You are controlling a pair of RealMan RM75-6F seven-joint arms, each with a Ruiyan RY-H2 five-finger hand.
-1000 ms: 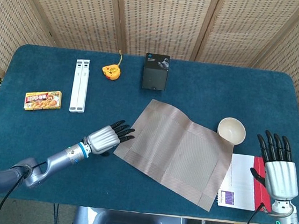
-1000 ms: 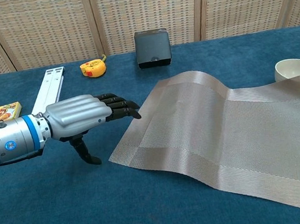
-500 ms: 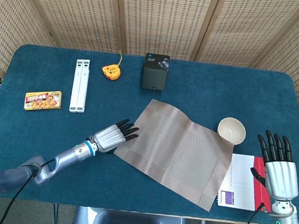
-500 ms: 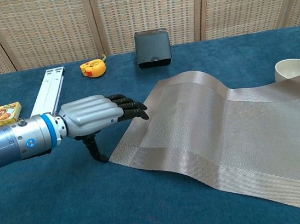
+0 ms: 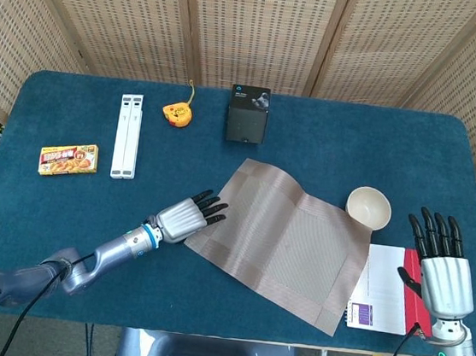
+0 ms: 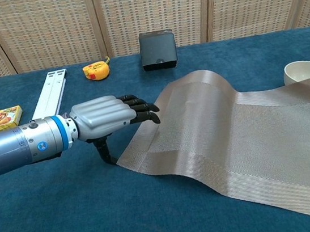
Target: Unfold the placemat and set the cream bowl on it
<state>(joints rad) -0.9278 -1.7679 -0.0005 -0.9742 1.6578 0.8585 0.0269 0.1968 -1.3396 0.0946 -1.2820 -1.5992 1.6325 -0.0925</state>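
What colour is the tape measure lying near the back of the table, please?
The tape measure is yellow-orange; head view shows it best.

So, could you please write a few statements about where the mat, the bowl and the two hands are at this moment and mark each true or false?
1. The placemat lies opened out on the table, with a hump across its middle. True.
2. The cream bowl stands on the middle of the placemat. False: it sits at the mat's far right corner, not yet placed.
3. The left hand is at the placemat's left edge. True.
4. The right hand holds the bowl. False: it is open above the red and white booklet.
5. The tape measure lies on the placemat. False: it lies on the table beyond it.
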